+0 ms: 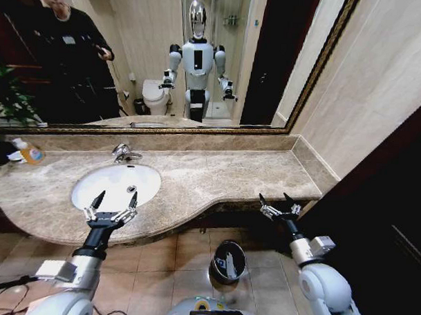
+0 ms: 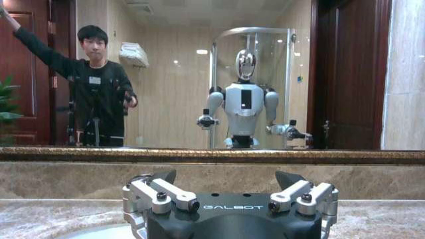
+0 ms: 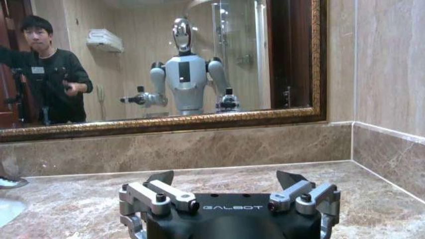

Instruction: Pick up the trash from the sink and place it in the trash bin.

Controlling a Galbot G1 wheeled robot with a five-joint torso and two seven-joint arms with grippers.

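1. Over the near rim of the sink (image 1: 92,184): left end effector (image 1: 110,211), fingers spread, grasping nothing.
2. Just beyond it in the basin: the small grey drain, nearer this arm.
3. Off the bench's right end: right end effector (image 1: 278,209), released.
4. On the floor between both arms: trash bin (image 1: 229,262).

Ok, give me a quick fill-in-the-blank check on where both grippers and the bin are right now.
1. The left gripper hovers with fingers ____ over the near rim of the sink.
2. The right gripper sits at the counter's front edge, holding ____.
3. The trash bin stands on the ____, below the counter.

Missing words: open; nothing; floor
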